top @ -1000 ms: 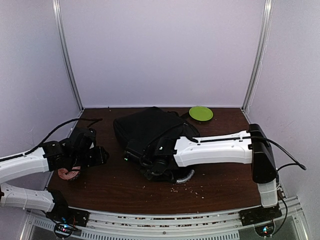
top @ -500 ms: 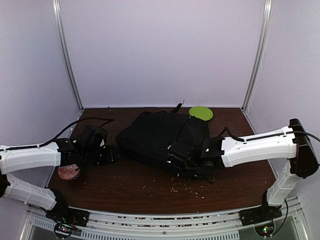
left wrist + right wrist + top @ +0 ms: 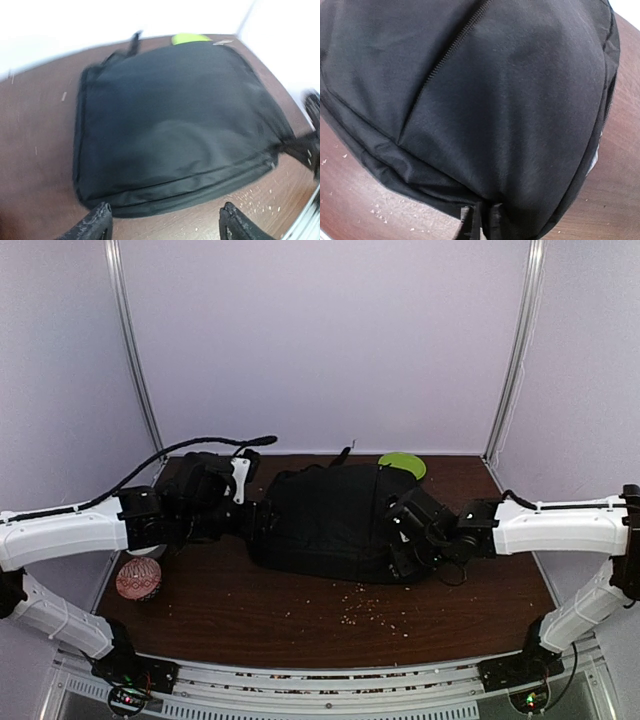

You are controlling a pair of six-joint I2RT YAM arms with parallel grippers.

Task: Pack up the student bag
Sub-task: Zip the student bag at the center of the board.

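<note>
Brown table (image 3: 300, 615) | found student bag (image 3: 330, 520) flat at centre | saw left hand (image 3: 165, 216) at its 9 o'clock, spread wide, empty | right hand (image 3: 481, 221) at 3 o'clock, pinched shut on bag edge

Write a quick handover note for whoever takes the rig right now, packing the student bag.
Left gripper: fingers open, empty, beside the student bag.
Right gripper: shut on the bag's edge fabric.
Bag lies flat mid-table; the zip in view is closed.
Done: nothing visibly packed.
Left: open the bag; patterned ball and green disc sit outside it on the table, possibly to go in.
</note>
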